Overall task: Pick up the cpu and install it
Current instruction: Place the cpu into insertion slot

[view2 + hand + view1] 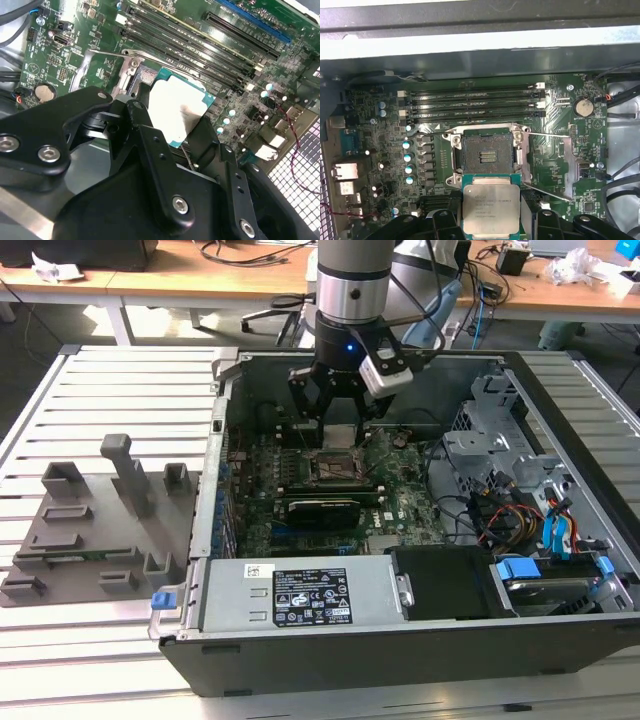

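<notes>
While the arm is reaching down into the open computer case [400,655], the gripper [338,422] is clamping the cpu [491,205] by two opposite edges, silver plate facing up. The chip is hanging over the motherboard [405,488] toward the case's far side, overlapping one edge of the open socket [487,155], whose contact field is lying bare. A grey block fixture [100,525] is sitting on the slatted table [100,660], well apart at the exterior view's left.
</notes>
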